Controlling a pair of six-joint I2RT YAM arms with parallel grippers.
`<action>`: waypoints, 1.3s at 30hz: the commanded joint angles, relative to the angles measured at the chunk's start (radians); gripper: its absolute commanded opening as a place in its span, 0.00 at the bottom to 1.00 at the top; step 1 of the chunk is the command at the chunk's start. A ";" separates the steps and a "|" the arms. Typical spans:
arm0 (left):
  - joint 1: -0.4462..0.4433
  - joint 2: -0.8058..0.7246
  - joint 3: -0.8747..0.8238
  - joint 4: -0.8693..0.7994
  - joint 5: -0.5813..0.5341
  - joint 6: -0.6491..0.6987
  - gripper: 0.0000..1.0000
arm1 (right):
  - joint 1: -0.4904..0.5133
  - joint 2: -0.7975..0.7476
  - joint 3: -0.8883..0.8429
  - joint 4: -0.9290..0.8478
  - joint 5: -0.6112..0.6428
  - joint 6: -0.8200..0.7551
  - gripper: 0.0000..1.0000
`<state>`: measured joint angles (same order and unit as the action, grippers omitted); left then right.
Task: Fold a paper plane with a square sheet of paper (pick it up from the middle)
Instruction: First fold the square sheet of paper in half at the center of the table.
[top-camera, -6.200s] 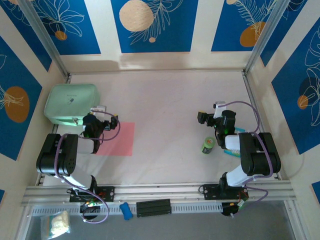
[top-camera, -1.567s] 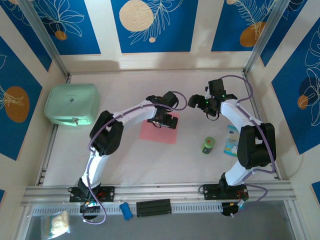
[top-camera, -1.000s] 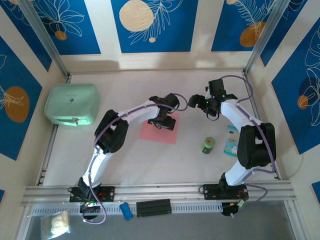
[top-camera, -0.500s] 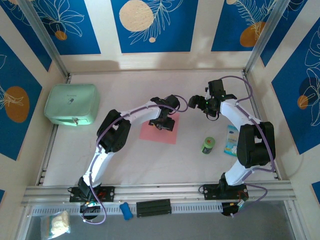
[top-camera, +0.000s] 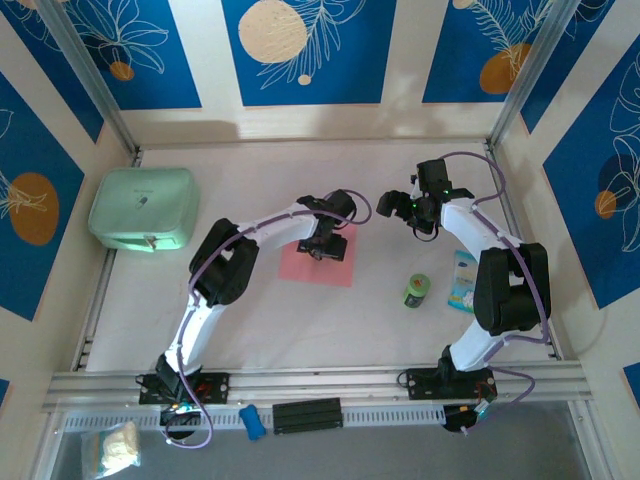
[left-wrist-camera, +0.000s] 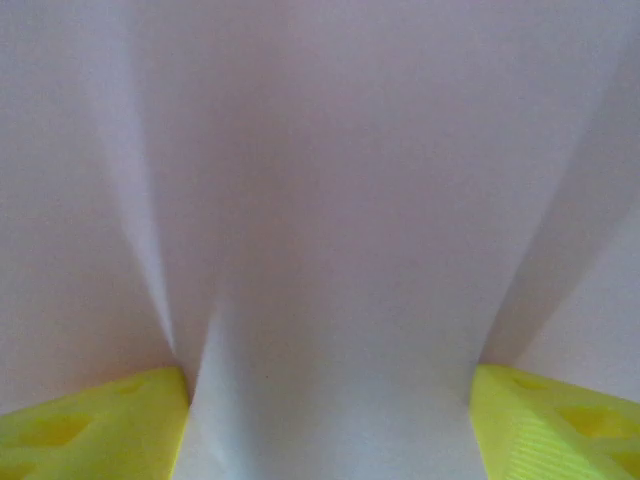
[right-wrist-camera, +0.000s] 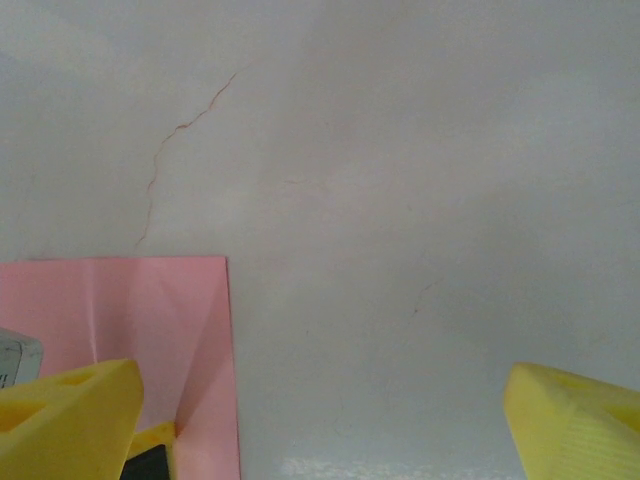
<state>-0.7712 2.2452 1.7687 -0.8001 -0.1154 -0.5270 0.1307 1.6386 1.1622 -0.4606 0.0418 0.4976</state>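
Note:
The square sheet of paper (top-camera: 300, 264) lies pink and flat near the table's middle. My left gripper (top-camera: 322, 243) points down onto its right half. In the left wrist view the paper (left-wrist-camera: 330, 230) bulges up between the two yellow fingers (left-wrist-camera: 100, 430), with creases running from each tip; the left gripper (left-wrist-camera: 330, 425) is open around that ridge. My right gripper (top-camera: 392, 205) hovers open just right of the sheet, nothing between its fingers. The right wrist view shows the sheet's corner (right-wrist-camera: 150, 320) at lower left, beside the right gripper (right-wrist-camera: 320, 425). The paper plane is still just this sheet.
A mint-green case (top-camera: 142, 208) stands at the left edge. A small green can (top-camera: 416, 291) and a blue-and-white packet (top-camera: 463, 282) lie right of centre, near the right arm. A metal frame post (top-camera: 497, 175) borders the right side.
Since 6 s ago both arms reached out and the sheet moved from the left to the middle. Over the last second the left gripper edged slightly up on the sheet; the right arm held still.

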 joint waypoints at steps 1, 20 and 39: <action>0.013 0.037 -0.046 -0.030 0.032 -0.022 0.72 | -0.004 0.007 0.005 -0.021 -0.009 -0.008 0.93; 0.020 -0.198 -0.107 0.094 0.157 -0.038 0.31 | -0.026 -0.014 -0.001 -0.009 -0.014 -0.008 0.93; 0.216 -0.380 -0.561 0.590 0.499 -0.227 0.30 | 0.016 -0.007 -0.048 0.123 -0.302 -0.019 0.86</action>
<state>-0.5640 1.8435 1.2213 -0.2272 0.3561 -0.7586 0.1253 1.6314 1.1233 -0.3542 -0.1822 0.4973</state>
